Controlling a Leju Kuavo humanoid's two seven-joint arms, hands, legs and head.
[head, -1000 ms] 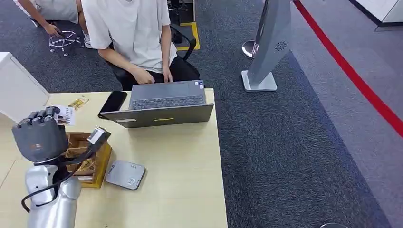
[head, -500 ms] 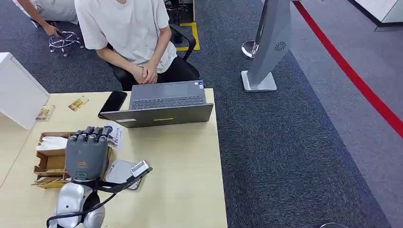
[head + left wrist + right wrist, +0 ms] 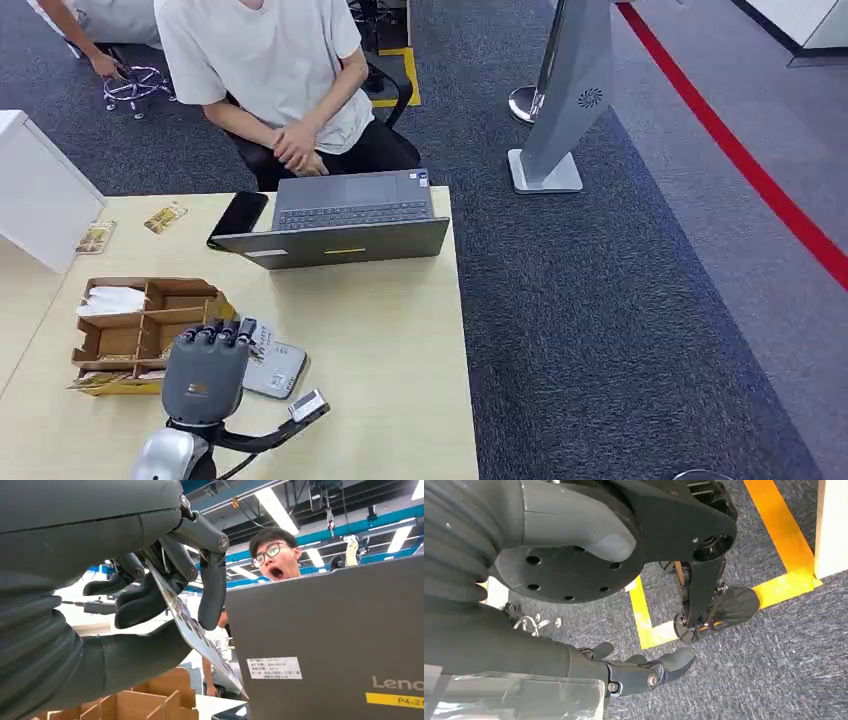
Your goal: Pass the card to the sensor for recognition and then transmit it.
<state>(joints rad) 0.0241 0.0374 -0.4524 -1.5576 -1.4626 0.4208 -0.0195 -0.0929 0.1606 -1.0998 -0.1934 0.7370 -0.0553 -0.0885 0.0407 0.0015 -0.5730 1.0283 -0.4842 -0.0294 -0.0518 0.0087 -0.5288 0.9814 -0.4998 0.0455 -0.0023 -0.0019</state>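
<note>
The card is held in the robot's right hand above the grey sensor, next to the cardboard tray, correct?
Not quite: the left hand holds the card, not the right. The head view shows the left arm over the grey sensor beside the cardboard tray; the left wrist view shows the card pinched in its fingers.

We had the grey sensor at 3 o'clock of the left hand (image 3: 205, 365); cardboard organizer (image 3: 140, 330) crowded 10, laptop (image 3: 345, 225) blocked 12.
</note>
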